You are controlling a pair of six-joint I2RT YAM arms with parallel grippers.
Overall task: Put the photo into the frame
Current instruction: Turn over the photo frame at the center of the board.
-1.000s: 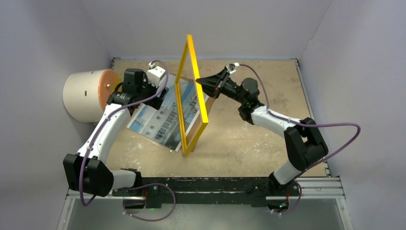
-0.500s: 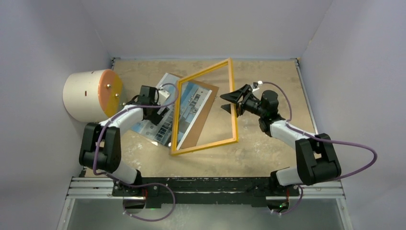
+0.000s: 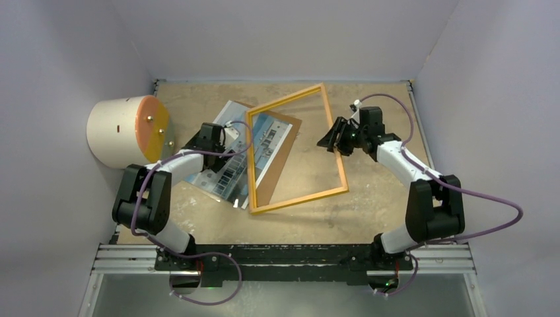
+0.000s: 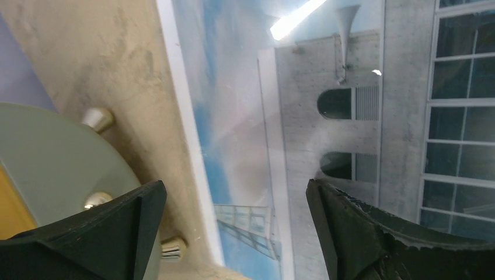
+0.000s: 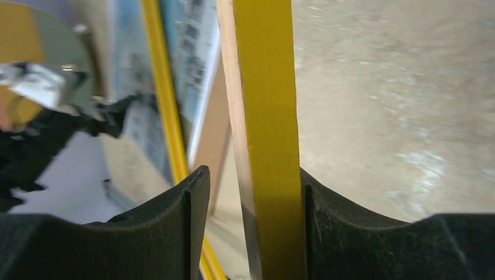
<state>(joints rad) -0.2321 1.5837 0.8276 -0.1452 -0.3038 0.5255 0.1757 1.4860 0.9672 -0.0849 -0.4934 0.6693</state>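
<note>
We see the frame (image 3: 297,201) no longer upright but almost flat, its 9 o'clock rail over the photo (image 3: 221,177) — nothing inserted yet. Our right pincer (image 3: 328,140) loosely straddles the 3 o'clock rail; our left pincer (image 4: 236,186) gapes over the photo.

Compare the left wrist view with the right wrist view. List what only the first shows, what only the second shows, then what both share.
Left wrist only: the building's arched openings and window grids on the photo, sharp, with a bright glare streak.
Right wrist only: the frame, its yellow bar standing between the right gripper's fingers with a gap on one side, and the brown backing board.
Both: the photo, the sandy table and the studded disc.
</note>
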